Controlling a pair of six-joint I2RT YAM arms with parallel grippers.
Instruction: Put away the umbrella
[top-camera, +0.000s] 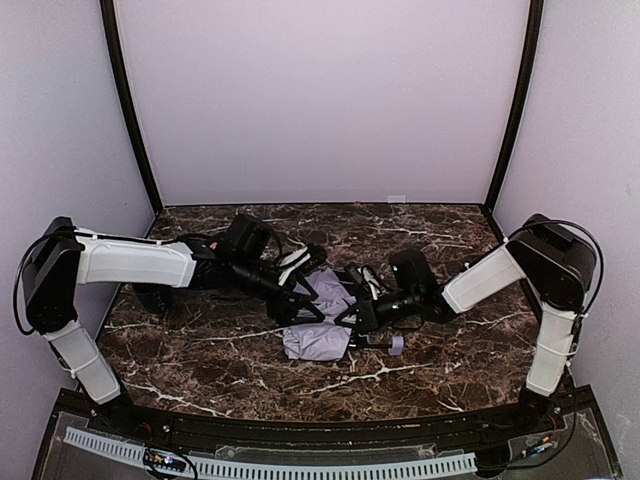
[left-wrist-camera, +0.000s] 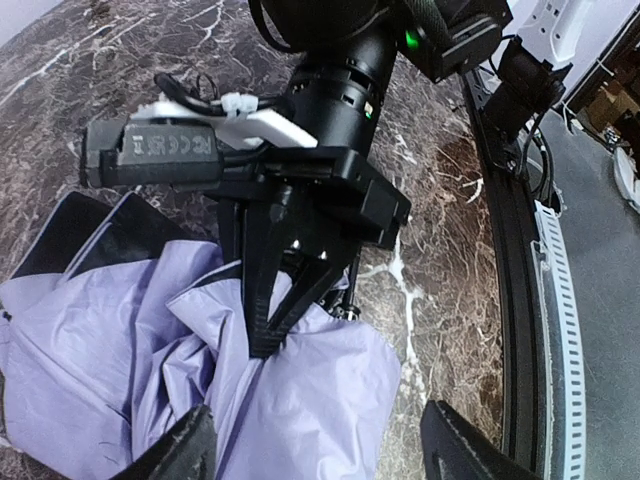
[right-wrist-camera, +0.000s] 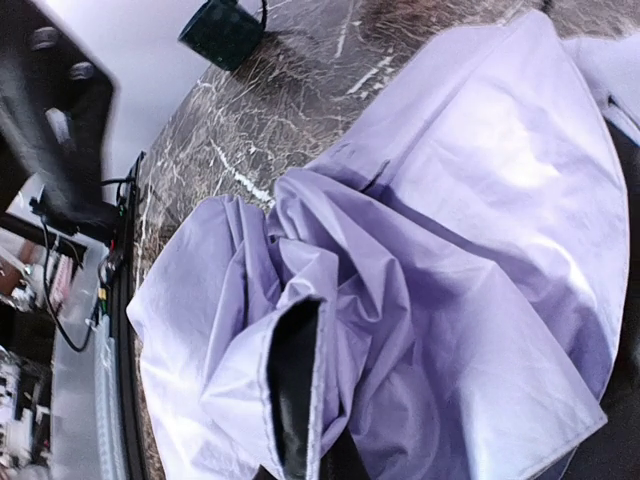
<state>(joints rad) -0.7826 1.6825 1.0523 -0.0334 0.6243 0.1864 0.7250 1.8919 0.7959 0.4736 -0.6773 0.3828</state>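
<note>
The umbrella (top-camera: 316, 342) lies half collapsed in the middle of the marble table (top-camera: 200, 360), its lavender fabric (left-wrist-camera: 100, 340) crumpled, with the small lavender handle (top-camera: 396, 344) sticking out to the right. My left gripper (left-wrist-camera: 318, 432) is open, its fingers (left-wrist-camera: 195, 440) wide apart over the fabric and not pinching it. My right gripper (left-wrist-camera: 263, 338) comes in from the other side and is shut on a fold of the fabric. In the right wrist view the fabric (right-wrist-camera: 450, 230) fills the middle and right of the frame, one fold showing its black underside (right-wrist-camera: 295, 390).
Both arms meet over the umbrella at the table's centre (top-camera: 330, 300). The black front rail (left-wrist-camera: 515, 250) runs along the near edge. A dark object (right-wrist-camera: 222, 30) sits at the table's far left. Walls close in the back and sides.
</note>
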